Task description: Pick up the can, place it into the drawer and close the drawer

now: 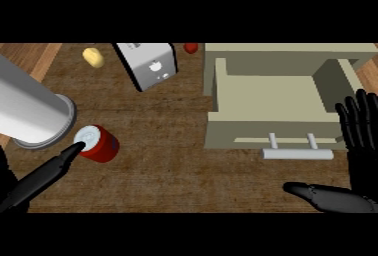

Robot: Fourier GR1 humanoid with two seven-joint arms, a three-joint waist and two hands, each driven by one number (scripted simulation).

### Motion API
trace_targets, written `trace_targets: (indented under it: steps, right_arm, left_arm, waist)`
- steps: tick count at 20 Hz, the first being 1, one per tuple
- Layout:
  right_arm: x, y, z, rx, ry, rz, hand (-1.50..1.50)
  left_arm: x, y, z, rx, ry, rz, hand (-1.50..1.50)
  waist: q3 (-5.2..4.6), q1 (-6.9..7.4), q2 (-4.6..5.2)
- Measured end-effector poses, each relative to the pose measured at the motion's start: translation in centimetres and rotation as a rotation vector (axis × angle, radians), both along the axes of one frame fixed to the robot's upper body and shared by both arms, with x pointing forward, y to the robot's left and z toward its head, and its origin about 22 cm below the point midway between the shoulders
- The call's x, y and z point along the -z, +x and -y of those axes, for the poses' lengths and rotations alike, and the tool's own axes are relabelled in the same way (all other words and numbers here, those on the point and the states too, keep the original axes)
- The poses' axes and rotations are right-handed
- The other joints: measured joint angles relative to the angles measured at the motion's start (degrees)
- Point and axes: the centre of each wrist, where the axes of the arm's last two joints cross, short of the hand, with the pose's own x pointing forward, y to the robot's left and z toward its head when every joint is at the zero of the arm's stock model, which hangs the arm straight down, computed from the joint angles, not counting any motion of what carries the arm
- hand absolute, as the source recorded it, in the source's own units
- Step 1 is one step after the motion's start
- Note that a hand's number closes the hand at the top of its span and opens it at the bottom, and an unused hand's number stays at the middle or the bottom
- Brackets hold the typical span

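The red can (102, 145) with a silver top stands on the wooden counter at the left. One straight black finger of my left hand (46, 172) reaches in from the lower left, and its tip touches the can's top rim; nothing curls round the can. Just above the can lies a large grey-white cylinder. The beige drawer (221, 85) is pulled open at the right, its inside bare, with a pale bar handle (297, 154) on its front. My right hand (363, 165) is open at the right edge beside the drawer front, fingers straight up, thumb out to the left.
A silver toaster (151, 65) stands at the back centre. A yellow item (93, 57) lies to its left and a small red one (190, 48) to its right. Bare wooden counter (184, 170) spans the space between the can and the drawer.
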Motion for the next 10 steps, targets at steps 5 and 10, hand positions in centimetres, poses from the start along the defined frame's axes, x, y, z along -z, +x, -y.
trace_targets:
  steps: [5,10]
  right_arm:
    - [0.2,-0.2,0.3,0.031,0.013,-0.063,-1.50]
    - [0.3,0.0,1.3,0.046,0.019,-0.082,-1.50]
  left_arm:
    - [-0.9,-0.5,2.7,-0.126,-0.074,-0.049,-1.50]
    - [-1.5,-0.7,4.7,-0.155,-0.068,-0.067,-1.50]
  waist:
    - [0.06,-0.49,-0.16]
    - [0.04,-0.56,-0.22]
